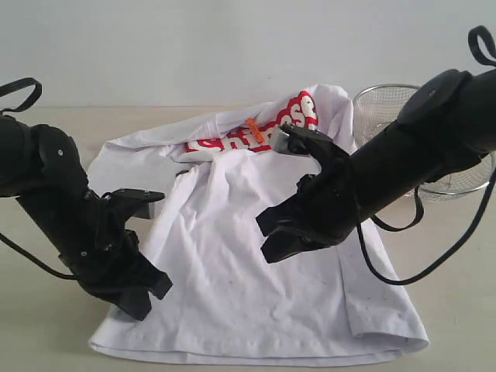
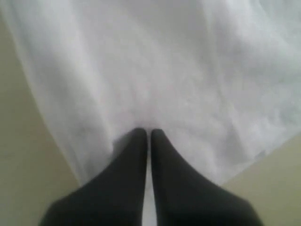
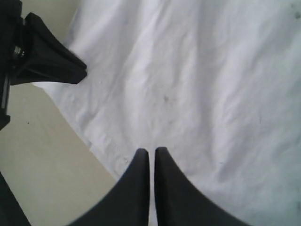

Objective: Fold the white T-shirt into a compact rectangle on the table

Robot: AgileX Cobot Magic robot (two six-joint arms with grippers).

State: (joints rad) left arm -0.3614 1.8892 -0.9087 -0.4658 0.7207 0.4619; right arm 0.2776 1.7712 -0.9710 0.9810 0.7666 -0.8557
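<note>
**One white T-shirt (image 1: 256,302) in front, two closed grippers over it**

Nearest to the camera is the hem of the shirt, at 6 o'clock in the exterior view. The shirt lies on the one table (image 1: 46,333), which is pale beige, and its collar part is bunched up toward 12 o'clock. On this bunched part I count one line of red lettering (image 1: 298,116) and one small orange tag (image 1: 251,129). One wire basket (image 1: 387,105) stands at 2 o'clock, just beside the shirt's shoulder; if they touch, I cannot tell.

Two black arms are present. The left gripper (image 2: 149,133) is at 8 o'clock, at the shirt's side edge. Its two fingers are pressed together with the tips on white cloth; if cloth is pinched between them, I cannot tell. The right gripper (image 3: 151,151) is over the middle of the shirt, slightly toward 3 o'clock. Its two fingers are also closed together, and if it touches the cloth is not clear.
</note>
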